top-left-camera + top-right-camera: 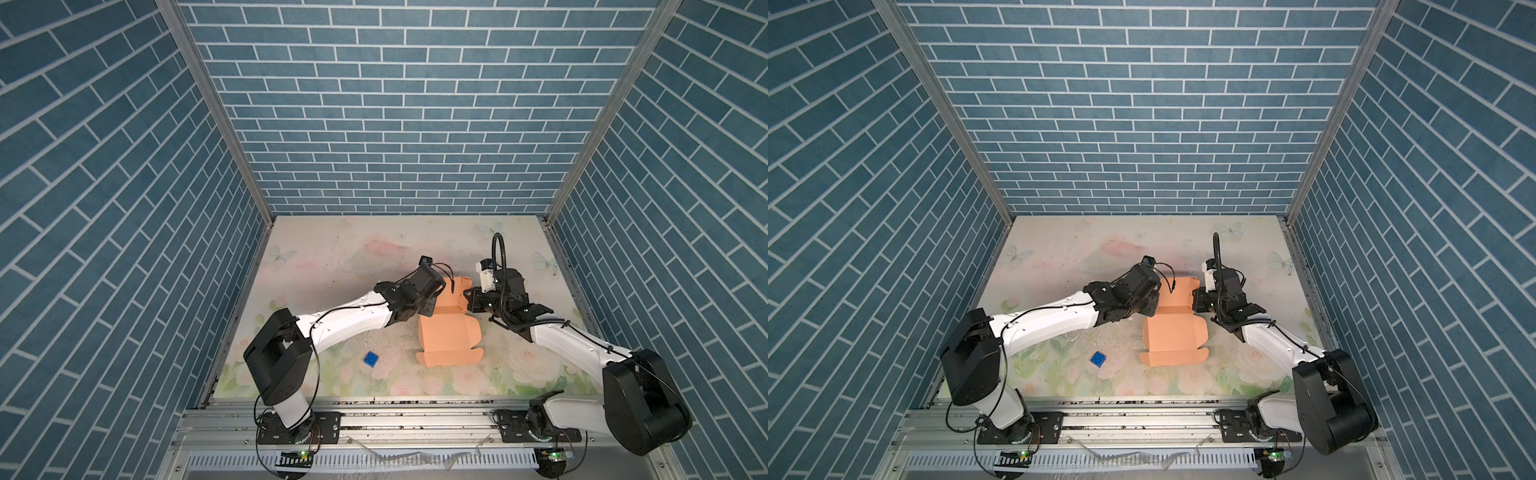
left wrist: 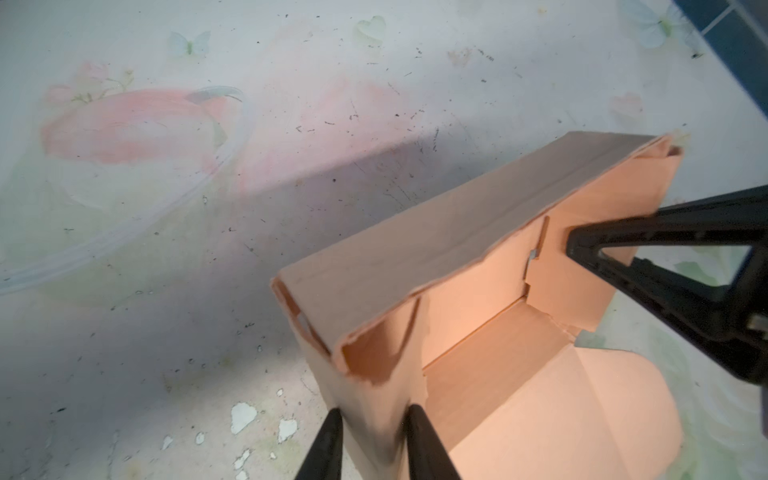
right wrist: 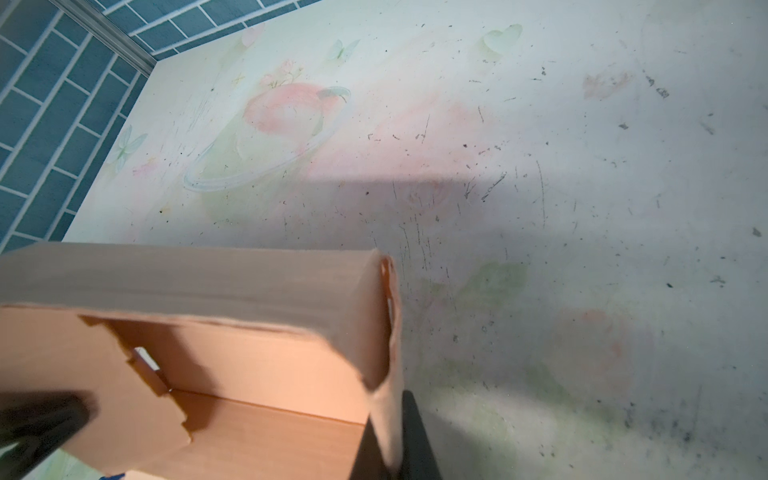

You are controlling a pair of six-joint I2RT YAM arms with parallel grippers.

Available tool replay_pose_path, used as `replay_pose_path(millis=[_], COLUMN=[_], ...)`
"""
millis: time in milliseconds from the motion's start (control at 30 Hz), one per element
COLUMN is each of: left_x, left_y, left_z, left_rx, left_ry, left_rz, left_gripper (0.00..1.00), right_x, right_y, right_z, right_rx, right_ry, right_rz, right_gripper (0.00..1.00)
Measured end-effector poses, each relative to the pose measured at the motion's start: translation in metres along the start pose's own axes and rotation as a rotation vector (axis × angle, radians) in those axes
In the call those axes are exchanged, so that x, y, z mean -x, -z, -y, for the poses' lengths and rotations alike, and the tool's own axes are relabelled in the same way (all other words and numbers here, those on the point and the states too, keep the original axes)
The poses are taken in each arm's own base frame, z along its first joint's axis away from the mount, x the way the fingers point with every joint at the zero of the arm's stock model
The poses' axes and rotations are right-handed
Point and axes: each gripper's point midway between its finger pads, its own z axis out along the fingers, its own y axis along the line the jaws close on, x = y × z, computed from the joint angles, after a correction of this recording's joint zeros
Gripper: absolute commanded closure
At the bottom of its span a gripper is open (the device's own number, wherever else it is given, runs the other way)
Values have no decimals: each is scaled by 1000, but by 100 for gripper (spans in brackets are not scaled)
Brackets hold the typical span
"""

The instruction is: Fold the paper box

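The peach-tan paper box (image 1: pixel 449 332) lies mid-table in both top views, its far walls raised and its lid (image 1: pixel 1173 357) flat toward the front. My left gripper (image 1: pixel 434 308) is at the box's left side wall. In the left wrist view this gripper (image 2: pixel 376 440) has its two fingers on either side of that folded wall, closing on it. My right gripper (image 1: pixel 468 300) is at the right side wall. In the right wrist view it (image 3: pixel 390 444) pinches the thin wall of the box (image 3: pixel 187 274). The far wall (image 2: pixel 457 232) is folded over double.
A small blue cube (image 1: pixel 370 359) lies on the floral table (image 1: pixel 332 257) to the front left of the box, also in a top view as the cube (image 1: pixel 1098 359). Blue brick walls close in three sides. The arm bases stand on the front rail.
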Motion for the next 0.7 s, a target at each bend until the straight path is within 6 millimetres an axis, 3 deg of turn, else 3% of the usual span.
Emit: replay_pose_path(millis=[400, 700], left_x=[-2, 1], left_y=[10, 6], left_z=[-23, -22], left_rx=[174, 297], left_ry=[10, -26], left_rz=[-25, -45], left_gripper=[81, 82], right_x=[2, 3], right_y=[3, 4], right_z=[-6, -7], right_rx=[21, 21], right_ry=[7, 8], right_rz=[7, 13], right_gripper=[100, 100])
